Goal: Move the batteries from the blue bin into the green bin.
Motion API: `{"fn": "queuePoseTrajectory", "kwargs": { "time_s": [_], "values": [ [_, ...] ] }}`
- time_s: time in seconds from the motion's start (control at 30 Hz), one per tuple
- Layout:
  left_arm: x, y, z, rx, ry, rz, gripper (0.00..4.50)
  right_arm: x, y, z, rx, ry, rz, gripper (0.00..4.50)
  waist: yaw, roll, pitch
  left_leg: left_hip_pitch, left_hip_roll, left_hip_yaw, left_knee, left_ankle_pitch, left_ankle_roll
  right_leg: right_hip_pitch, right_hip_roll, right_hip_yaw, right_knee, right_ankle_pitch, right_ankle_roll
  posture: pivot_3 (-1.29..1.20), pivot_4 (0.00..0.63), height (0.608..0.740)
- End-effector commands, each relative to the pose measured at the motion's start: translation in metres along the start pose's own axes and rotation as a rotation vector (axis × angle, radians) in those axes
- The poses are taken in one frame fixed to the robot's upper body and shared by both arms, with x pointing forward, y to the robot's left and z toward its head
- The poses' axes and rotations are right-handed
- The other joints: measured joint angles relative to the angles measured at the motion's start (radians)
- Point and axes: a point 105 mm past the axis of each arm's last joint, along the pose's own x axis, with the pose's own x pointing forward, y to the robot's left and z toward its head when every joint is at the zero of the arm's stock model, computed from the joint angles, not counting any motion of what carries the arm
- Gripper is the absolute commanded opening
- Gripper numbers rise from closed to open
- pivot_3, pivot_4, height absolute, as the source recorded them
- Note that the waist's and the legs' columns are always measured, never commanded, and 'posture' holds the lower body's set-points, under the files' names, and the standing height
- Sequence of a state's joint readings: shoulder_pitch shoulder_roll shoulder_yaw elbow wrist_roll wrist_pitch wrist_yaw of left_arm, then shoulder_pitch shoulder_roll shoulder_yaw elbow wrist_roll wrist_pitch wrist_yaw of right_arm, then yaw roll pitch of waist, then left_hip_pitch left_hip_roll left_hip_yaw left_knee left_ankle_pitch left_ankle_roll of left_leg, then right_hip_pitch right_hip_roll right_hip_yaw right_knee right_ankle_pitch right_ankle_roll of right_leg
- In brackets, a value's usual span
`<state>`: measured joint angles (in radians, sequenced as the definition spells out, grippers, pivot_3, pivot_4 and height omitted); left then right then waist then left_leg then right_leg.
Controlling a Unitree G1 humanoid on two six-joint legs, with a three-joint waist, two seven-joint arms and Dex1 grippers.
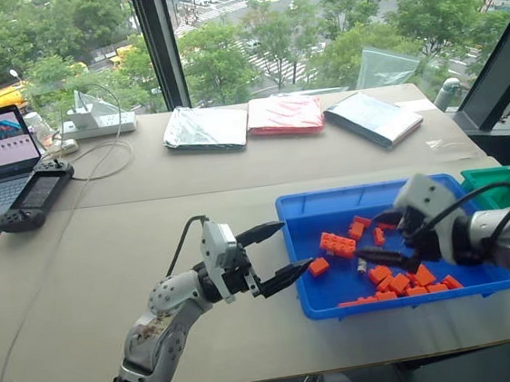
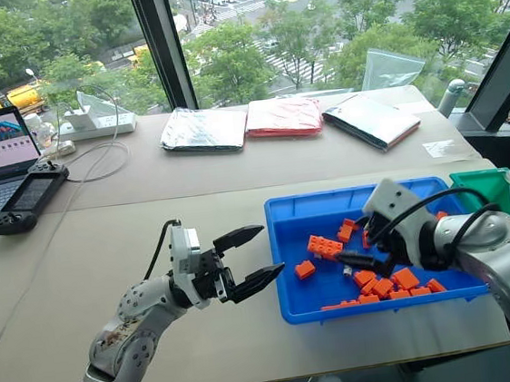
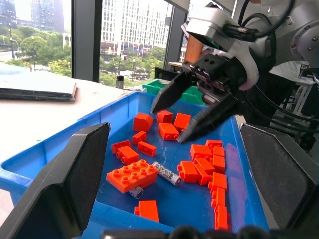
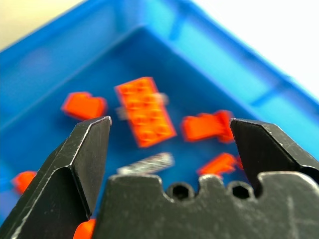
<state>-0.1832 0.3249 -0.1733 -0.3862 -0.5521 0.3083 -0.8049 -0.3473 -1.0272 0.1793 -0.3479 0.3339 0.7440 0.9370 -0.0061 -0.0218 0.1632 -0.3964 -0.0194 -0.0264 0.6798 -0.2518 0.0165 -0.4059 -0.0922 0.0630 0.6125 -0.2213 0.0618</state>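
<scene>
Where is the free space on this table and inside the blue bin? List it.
Free: the broad tabletop between the handheld controller and the blue bin, plus the bin's far left corner of floor. Crowded: the bin's near half with orange bricks, a battery and the open right gripper.

Blue bin on table, w/ silver battery among orange bricks; green bin just beside, right.
</scene>
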Motion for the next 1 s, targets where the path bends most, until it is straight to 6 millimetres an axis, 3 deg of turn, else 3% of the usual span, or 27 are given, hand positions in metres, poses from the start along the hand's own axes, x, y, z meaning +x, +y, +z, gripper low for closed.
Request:
{"fn": "queuePoseTrajectory", "kwargs": {
  "time_s": [0.03, 0.4, 0.77, 1.0],
  "values": [
    [0.001, -0.006, 0.010, 0.028, -0.031, -0.015, 4.50, 0.002, -0.005, 0.006, -0.059, -0.021, 0.029, 4.43, -0.001, 0.000, 0.000, 0.000, 0.000, 0.000, 0.000, 0.000, 0.000, 0.000, 0.000, 0.000, 0.000, 0.000, 0.000, 0.00, 0.150, 0.740],
    [0.001, -0.007, 0.011, 0.033, -0.034, -0.003, 4.50, 0.015, -0.010, -0.016, -0.061, 0.053, 0.056, 4.43, 0.001, 0.000, 0.000, 0.000, 0.000, 0.000, 0.000, 0.000, 0.000, 0.000, 0.000, 0.000, 0.000, 0.000, 0.000, 0.00, 0.150, 0.740],
    [0.001, -0.007, 0.011, 0.035, -0.033, -0.001, 4.50, 0.022, -0.014, -0.025, -0.016, 0.075, 0.031, 4.43, 0.001, 0.000, 0.000, 0.002, 0.000, -0.001, 0.000, 0.000, 0.000, 0.002, 0.000, 0.000, 0.000, 0.000, 0.000, 0.00, 0.150, 0.740],
    [0.001, -0.007, 0.009, 0.031, -0.034, -0.004, 4.50, 0.020, -0.010, -0.029, -0.017, 0.088, 0.048, 2.48, 0.001, 0.000, 0.000, 0.002, 0.000, -0.001, 0.000, 0.000, 0.000, 0.002, 0.000, 0.000, 0.001, 0.000, 0.000, 0.00, 0.150, 0.740]
  ]
}}
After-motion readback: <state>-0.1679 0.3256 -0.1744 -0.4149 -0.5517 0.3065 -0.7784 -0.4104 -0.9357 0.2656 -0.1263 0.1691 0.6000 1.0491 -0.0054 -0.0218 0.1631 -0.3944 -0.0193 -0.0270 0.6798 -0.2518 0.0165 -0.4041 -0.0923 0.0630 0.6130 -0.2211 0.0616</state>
